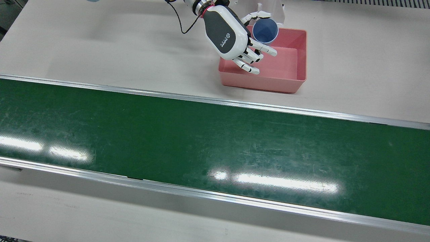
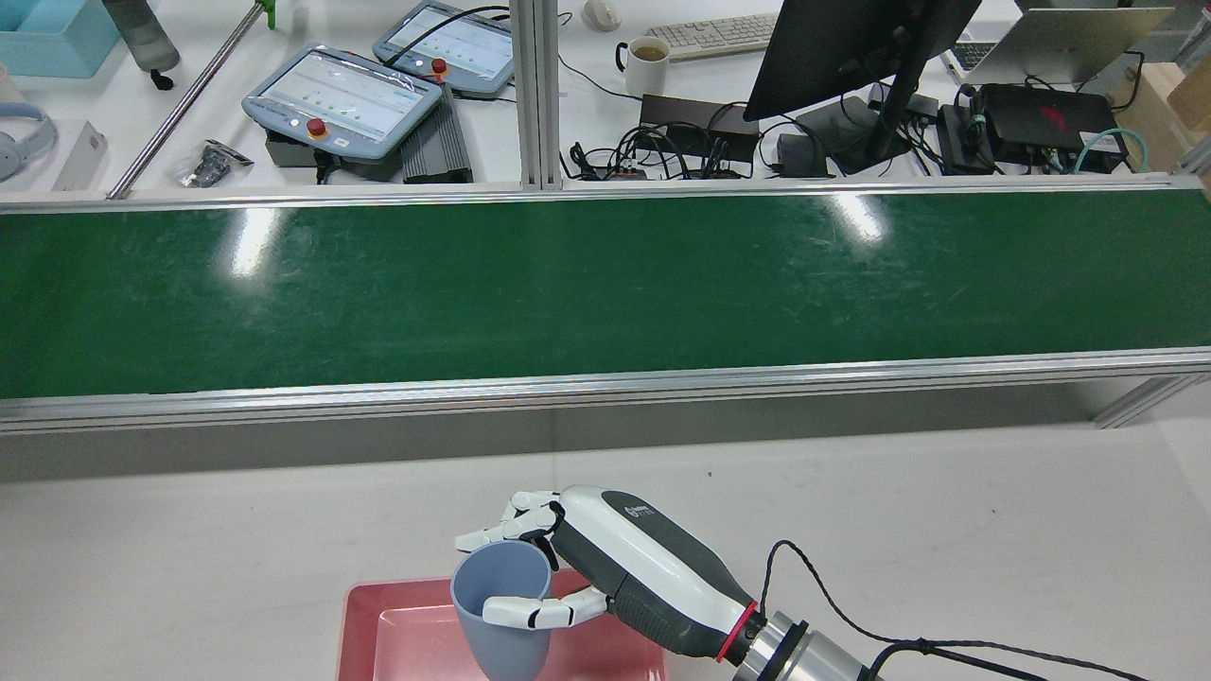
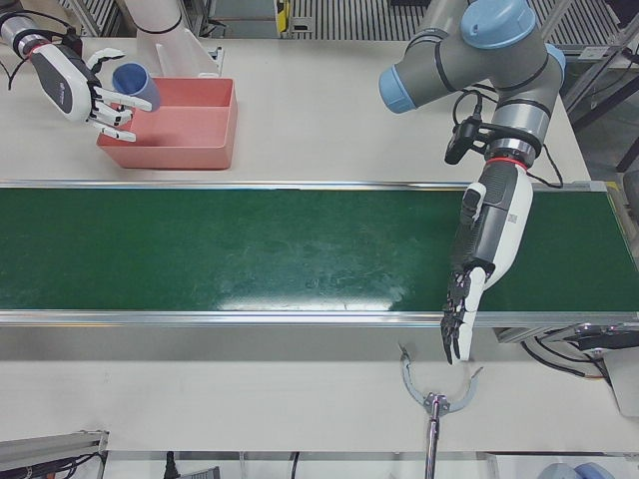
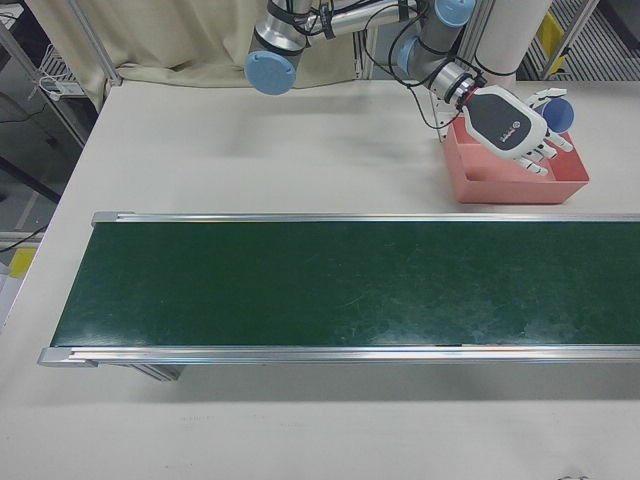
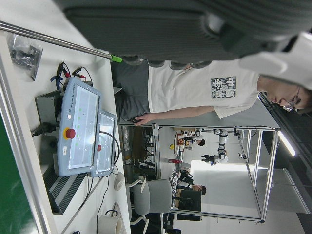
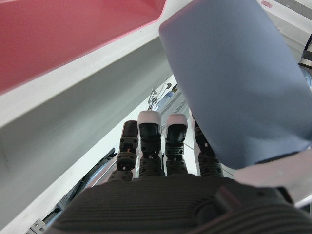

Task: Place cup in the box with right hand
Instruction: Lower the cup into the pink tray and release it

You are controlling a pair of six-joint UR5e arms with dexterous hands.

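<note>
My right hand holds a blue cup upright over the far corner of the pink box. The thumb lies on one side of the cup and the fingers reach round the other, only loosely curled. In the right hand view the cup fills the right side, with the pink box at the upper left. Whether the cup's base touches the box is hidden. My left hand hangs over the near edge of the green belt, fingers straight and pointing out almost level, holding nothing.
The green conveyor belt with metal rails runs across the table in front of the box. A metal claw stand sits just below my left hand. Desks with pendants and monitors and a standing person lie beyond the belt.
</note>
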